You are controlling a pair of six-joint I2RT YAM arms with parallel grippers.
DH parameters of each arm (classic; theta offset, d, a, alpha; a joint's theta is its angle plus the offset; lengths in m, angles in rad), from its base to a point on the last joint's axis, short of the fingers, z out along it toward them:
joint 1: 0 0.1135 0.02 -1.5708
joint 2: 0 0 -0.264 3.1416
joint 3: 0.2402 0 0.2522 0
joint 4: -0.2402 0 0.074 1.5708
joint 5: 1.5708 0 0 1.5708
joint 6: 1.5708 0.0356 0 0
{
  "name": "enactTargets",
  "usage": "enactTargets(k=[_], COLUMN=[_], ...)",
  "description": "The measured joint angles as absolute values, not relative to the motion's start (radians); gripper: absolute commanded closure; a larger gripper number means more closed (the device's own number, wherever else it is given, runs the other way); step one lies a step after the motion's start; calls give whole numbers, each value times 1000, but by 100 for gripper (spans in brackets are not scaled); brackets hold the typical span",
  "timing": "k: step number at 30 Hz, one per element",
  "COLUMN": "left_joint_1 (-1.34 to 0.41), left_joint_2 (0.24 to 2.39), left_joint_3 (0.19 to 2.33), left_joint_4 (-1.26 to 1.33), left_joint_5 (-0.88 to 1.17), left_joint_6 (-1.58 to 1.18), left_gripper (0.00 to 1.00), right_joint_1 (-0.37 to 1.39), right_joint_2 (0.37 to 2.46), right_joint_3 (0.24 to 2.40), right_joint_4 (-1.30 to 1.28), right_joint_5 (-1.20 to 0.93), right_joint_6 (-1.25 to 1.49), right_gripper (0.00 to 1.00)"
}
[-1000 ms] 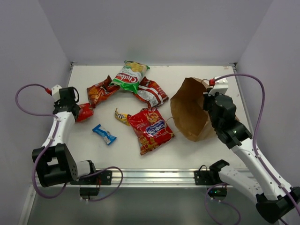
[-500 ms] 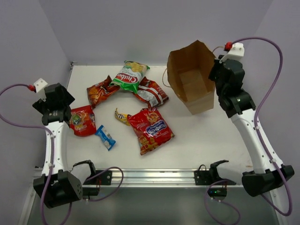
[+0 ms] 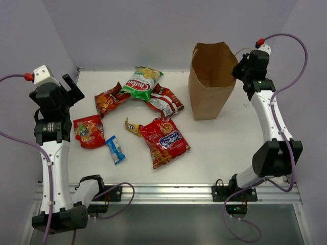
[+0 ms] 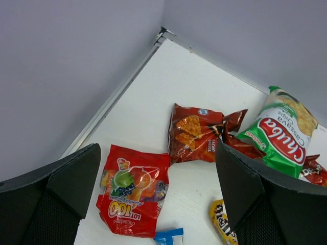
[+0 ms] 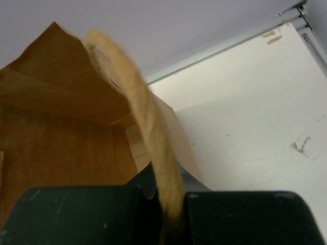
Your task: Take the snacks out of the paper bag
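The brown paper bag (image 3: 208,84) stands upright at the back right. My right gripper (image 3: 240,71) is shut on its twisted paper handle (image 5: 153,138), with the bag wall (image 5: 56,132) just beyond. The snacks lie on the table: a green-white chip bag (image 3: 142,81), a nacho bag (image 3: 108,101), a dark red bag (image 3: 166,99), a yellow candy pack (image 3: 133,126), a big red bag (image 3: 164,140), a blue bar (image 3: 115,149) and a red candy packet (image 3: 88,131). My left gripper (image 3: 64,94) hangs open above that red candy packet (image 4: 134,196), holding nothing.
The left wall and the table's raised back-left edge (image 4: 117,94) run close beside my left gripper. The back wall rises right behind the bag. A bare strip of table (image 3: 225,143) lies in front of the bag.
The right arm has swung the bag from lying on its side to upright at the back. The left gripper has opened, left the red candy packet on the table and risen.
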State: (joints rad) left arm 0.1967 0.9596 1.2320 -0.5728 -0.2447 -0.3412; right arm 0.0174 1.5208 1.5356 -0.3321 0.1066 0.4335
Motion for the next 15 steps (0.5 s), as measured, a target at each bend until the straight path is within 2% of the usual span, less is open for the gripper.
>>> enactTargets(k=[4, 7, 8, 11, 12, 14, 15], left_joint_1=[157, 132, 126, 119, 117, 113, 110], left_joint_2=[953, 944, 942, 941, 941, 941, 940], left_joint_3=[1279, 1300, 1306, 1325, 1334, 1353, 1365], left_joint_4=[-608, -628, -634, -654, -662, -679, -684], left_joint_5=[-227, -220, -218, -212, -211, -207, -204], left_joint_6=[-303, -281, -274, -265, -264, -258, -254], left_gripper=[0, 0, 0, 0, 0, 0, 0], right_joint_1=[-49, -77, -78, -72, -70, -67, -66], right_joint_2=[1579, 1588, 1587, 1585, 1583, 1574, 1566], right_joint_3=[1512, 1505, 1503, 1496, 1496, 1497, 1498], right_joint_4=[-324, -309, -305, -304, -307, -320, -331], right_joint_5=[56, 38, 31, 7, 4, 4, 4], right_joint_6=[460, 461, 460, 443, 432, 413, 400], right_gripper=[97, 76, 62, 39, 26, 16, 7])
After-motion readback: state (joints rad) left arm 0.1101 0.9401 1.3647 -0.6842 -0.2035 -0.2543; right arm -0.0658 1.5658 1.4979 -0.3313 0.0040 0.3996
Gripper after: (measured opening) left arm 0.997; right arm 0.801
